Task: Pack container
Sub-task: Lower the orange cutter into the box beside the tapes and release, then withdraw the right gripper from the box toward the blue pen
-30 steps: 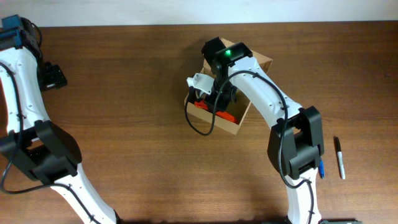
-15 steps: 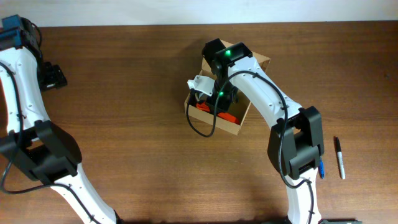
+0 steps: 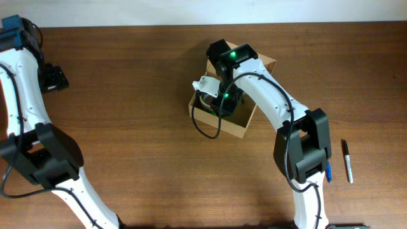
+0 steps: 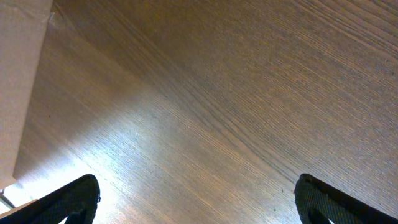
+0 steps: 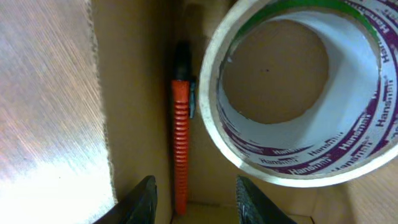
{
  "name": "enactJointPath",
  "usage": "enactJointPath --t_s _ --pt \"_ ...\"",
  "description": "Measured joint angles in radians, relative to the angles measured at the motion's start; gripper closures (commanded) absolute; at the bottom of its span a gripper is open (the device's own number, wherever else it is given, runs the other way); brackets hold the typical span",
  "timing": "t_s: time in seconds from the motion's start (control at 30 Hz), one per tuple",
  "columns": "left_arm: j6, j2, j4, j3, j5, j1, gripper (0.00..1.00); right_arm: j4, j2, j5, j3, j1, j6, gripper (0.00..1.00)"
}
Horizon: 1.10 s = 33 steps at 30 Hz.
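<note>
In the last 1 s the right gripper (image 5: 196, 205) slides further over the container (image 3: 236, 129) mid-table, part open and empty above the orange cutter (image 5: 180, 143) beside the tape roll (image 5: 292, 93), so that one's probably packed.

Brand print on a tape roll

The white inner core of the tape roll (image 5: 283, 155), which lies in the box (image 5: 134, 93), carries a purple word repeated around it between purple stripes. It reads "Hansmi"; any further letters are too curved or cut off to make out. No other writing can be read.
</note>
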Motion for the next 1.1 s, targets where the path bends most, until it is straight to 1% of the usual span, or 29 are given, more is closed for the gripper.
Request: enactJointPath --t_s 0.17,0.3,0.37,0.47,0.6,0.73,0.8,0.93,0.97,1.03,1.1 --pt "0.000 0.000 0.000 0.000 0.000 0.000 0.00 0.018 0.000 0.011 -0.001 0.000 0.008 0.59" --pt "0.000 0.000 0.000 0.000 0.000 0.000 0.00 0.047 0.000 0.012 0.003 0.000 0.050 0.59" --pt "0.000 0.000 0.000 0.000 0.000 0.000 0.00 0.032 0.008 0.012 0.033 0.000 0.079 0.59" --pt "0.000 0.000 0.000 0.000 0.000 0.000 0.00 -0.023 0.028 0.013 0.144 -0.004 0.136 0.58" --pt "0.000 0.000 0.000 0.000 0.000 0.000 0.00 -0.141 0.035 0.038 0.377 -0.019 0.239 0.58" --pt "0.000 0.000 0.000 0.000 0.000 0.000 0.00 -0.284 0.031 0.161 0.604 -0.044 0.340 0.58" --pt "0.000 0.000 0.000 0.000 0.000 0.000 0.00 -0.309 0.005 0.227 0.658 -0.057 0.389 0.57" --pt "0.000 0.000 0.000 0.000 0.000 0.000 0.00 -0.316 -0.064 0.292 0.653 -0.074 0.431 0.55" --pt "0.000 0.000 0.000 0.000 0.000 0.000 0.00 -0.306 -0.099 0.303 0.628 -0.082 0.438 0.53" --pt "0.000 0.000 0.000 0.000 0.000 0.000 0.00 -0.264 -0.183 0.314 0.543 -0.107 0.447 0.50" --pt "0.000 0.000 0.000 0.000 0.000 0.000 0.00 -0.206 -0.301 0.328 0.410 -0.156 0.455 0.47"
